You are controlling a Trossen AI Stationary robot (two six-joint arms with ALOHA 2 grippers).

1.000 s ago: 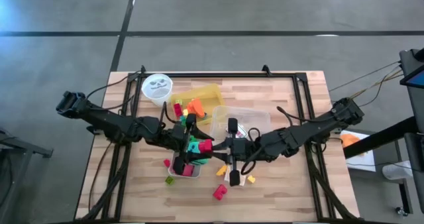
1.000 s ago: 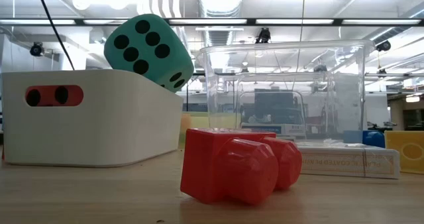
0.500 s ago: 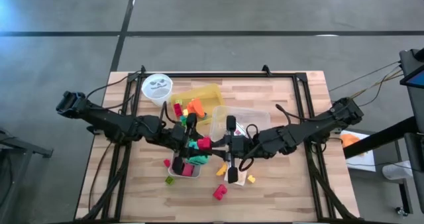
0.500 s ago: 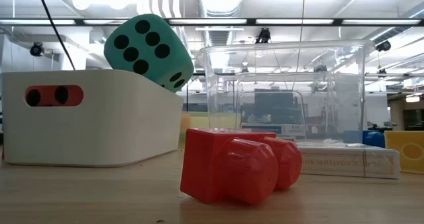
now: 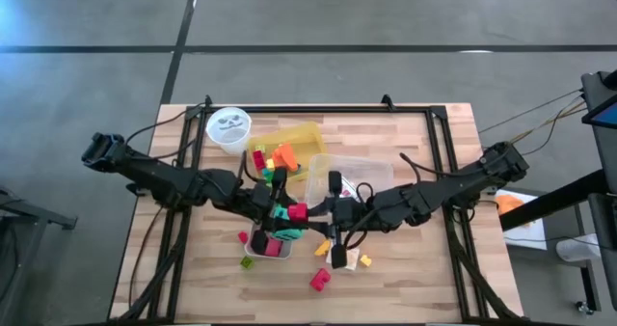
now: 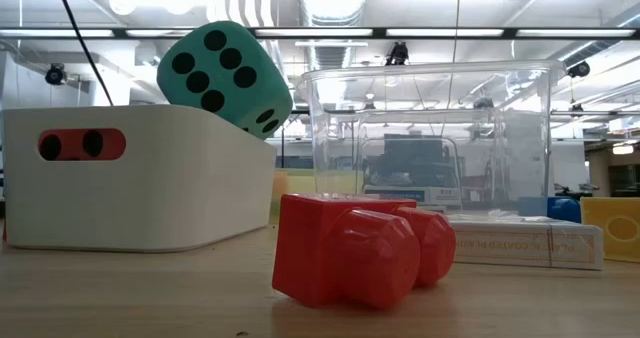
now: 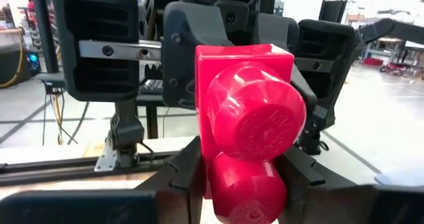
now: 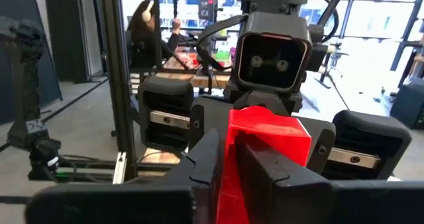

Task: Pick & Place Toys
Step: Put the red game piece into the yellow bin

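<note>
At the table's middle, the two grippers meet nose to nose over a red block, which is held above the wood between them. The left gripper has its fingers closed partway on that block — the wrist view shows the block's round studs facing the camera and a dark finger pressed to each side. The right gripper also has the block between its fingers, set narrowly; whether they press on it or are just apart from it I cannot tell. Each wrist view shows the other arm's gripper and camera housing right behind the block. Just below the left gripper in the high view sits a white bin with a teal die sticking up over its rim and a red die showing through its handle slot. A clear box lies beside a yellow tray holding red and orange blocks, and a white cup stands near the table's far left corner. Loose on the wood near the bin are another red block — large in the low view — a yellow block, a green one and a card pack behind it.
</note>
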